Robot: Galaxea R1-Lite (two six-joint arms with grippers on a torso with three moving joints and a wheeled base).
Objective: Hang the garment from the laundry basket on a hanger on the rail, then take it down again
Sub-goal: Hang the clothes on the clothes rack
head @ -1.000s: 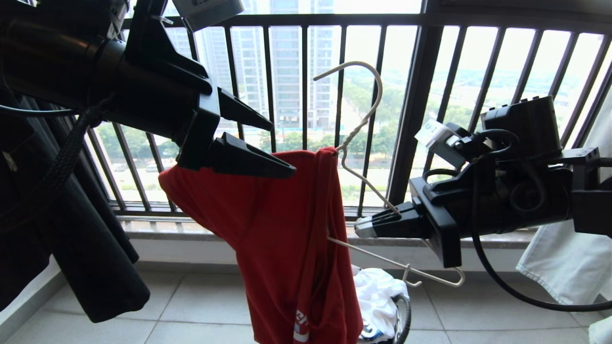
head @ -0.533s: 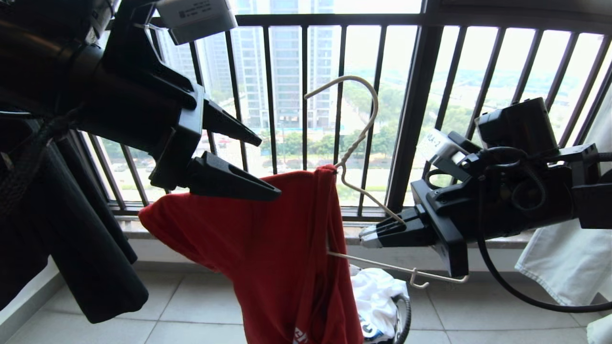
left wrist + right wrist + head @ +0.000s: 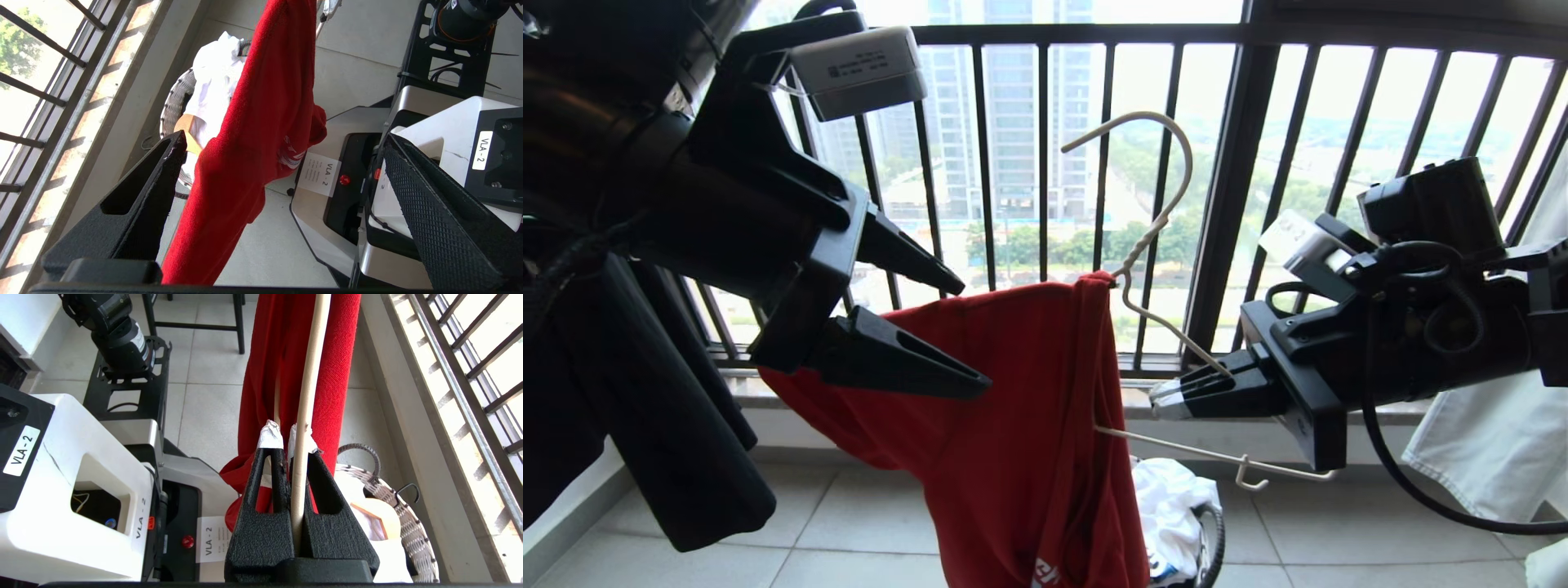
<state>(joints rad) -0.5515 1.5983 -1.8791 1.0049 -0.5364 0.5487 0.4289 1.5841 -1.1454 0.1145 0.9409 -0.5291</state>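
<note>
While right hand (image 3: 1164,400) clamps hanger (image 3: 1156,220), left hand (image 3: 964,335) gapes — astride garment's (image 3: 1013,425) edge.

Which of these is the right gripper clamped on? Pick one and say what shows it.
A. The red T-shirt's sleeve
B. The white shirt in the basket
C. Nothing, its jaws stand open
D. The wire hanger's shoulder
D: the right gripper is shut on the off-white wire of the hanger, which runs between its taped fingertips, while the red T-shirt hangs from the hanger's other half.

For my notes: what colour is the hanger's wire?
Off-white; the hanger shows best in the head view.
</note>
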